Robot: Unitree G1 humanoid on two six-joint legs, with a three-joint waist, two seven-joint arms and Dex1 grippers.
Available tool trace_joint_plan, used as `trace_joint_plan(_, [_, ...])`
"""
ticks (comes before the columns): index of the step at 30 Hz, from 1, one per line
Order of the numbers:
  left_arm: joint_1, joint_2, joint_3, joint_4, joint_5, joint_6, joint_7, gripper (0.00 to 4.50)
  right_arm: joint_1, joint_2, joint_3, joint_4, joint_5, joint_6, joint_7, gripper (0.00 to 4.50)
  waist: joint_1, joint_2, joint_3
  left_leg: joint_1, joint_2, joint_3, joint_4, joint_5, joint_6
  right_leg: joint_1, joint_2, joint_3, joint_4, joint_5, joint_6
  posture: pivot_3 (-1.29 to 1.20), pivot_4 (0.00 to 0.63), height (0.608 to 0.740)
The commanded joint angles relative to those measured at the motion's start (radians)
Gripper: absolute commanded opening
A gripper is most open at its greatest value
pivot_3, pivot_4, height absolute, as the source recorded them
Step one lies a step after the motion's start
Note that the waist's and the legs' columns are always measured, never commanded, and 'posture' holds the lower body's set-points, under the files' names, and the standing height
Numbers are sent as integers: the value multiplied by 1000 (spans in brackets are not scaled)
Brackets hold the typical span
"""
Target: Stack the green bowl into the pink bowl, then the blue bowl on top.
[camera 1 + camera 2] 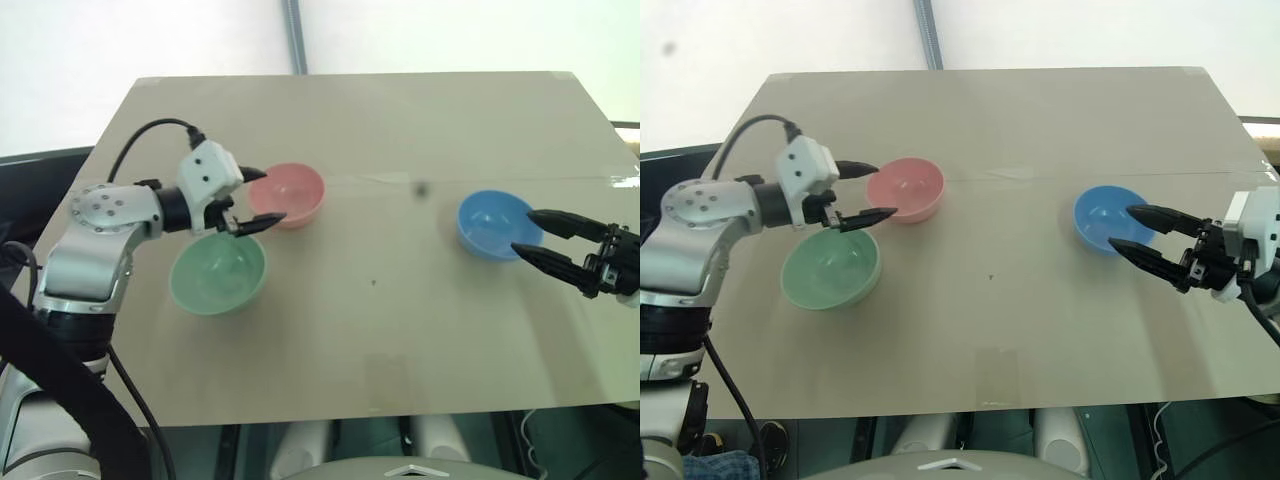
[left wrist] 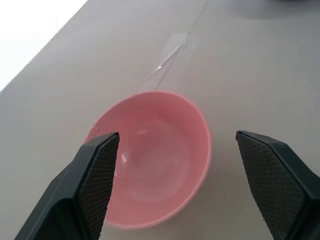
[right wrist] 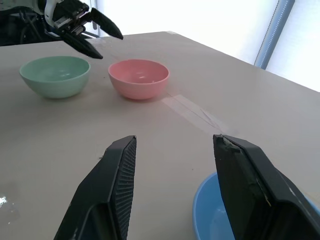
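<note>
The green bowl [image 1: 217, 274] sits on the table at the left, empty. Just behind it to the right stands the pink bowl [image 1: 288, 195], also empty. My left gripper [image 1: 258, 196] hangs open above the gap between these two bowls, pointing at the pink bowl [image 2: 152, 157], nothing between its fingers. The blue bowl [image 1: 494, 224] rests at the right side of the table. My right gripper [image 1: 535, 232] is open, held level, its fingertips over the blue bowl's near right rim [image 3: 220, 215], holding nothing.
The bowls stand on a beige tabletop [image 1: 380, 330] with a strip of clear tape [image 1: 400, 180] across it. A metal pole [image 1: 294, 35] rises behind the far edge. Open table surface lies between the pink and blue bowls and toward the front.
</note>
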State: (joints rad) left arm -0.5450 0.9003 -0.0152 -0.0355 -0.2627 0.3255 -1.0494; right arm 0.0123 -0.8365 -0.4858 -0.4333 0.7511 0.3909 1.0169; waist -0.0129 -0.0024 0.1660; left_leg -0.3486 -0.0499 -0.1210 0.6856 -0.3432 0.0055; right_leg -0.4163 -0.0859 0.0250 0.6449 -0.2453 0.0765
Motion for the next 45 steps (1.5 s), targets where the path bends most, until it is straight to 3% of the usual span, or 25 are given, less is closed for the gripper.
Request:
trace_joint_plan(1, [-61, 3, -56, 68, 54, -54, -58, 3954, -12, -3, -29, -44, 16, -9, -21, 2722, 0, 0, 0, 0, 0, 0, 0, 0, 0, 0, 0, 0, 0, 0, 0, 0, 150, 740])
trace_joint_plan(13, [-292, -135, -271, 499, 289, -251, -134, 3954, -55, -10, -42, -21, 2, -24, -60, 2722, -1, -1, 0, 0, -1, 1, 2, 0, 0, 1, 0, -1, 1, 0, 0, 0, 150, 740])
trace_joint_plan(16, [-319, -161, -279, 548, 299, -322, -174, 3310, -50, -11, -48, -28, 5, -22, -62, 2792, -2, -1, 0, -1, -1, 1, 2, 0, 0, 0, 0, -2, 1, 0, 0, 0, 150, 740])
trace_joint_plan(23, [-360, -197, -274, 591, 304, -395, -230, 48, -38, -9, -56, -37, 7, -21, -70, 2792, -2, -1, 0, -1, -1, 0, 3, 0, 0, 0, 0, -2, 2, 0, 0, 0, 150, 740])
trace_joint_plan(29, [-364, -200, -273, 533, 278, -446, -322, 48, -30, -7, -61, -41, 15, -18, -73, 2792, -3, -1, 0, -1, -1, 0, 4, 0, 0, 0, 0, -2, 2, 0, 0, 0, 150, 740])
trace_joint_plan(38, [-322, -225, -297, 219, 192, -626, -444, 48, -43, -7, -50, -36, 14, -17, -71, 2792, -2, -1, 0, -3, -1, -3, 6, 0, 0, 0, 0, -3, 2, 0, 0, 0, 150, 740])
trace_joint_plan(45, [-275, -154, -372, 139, 171, -847, -561, 48, -52, -10, -48, -35, 12, -14, -74, 2792, -4, -1, 0, -2, -1, -2, 7, 0, 0, 0, 0, -2, 5, 0, 0, 0, 150, 740])
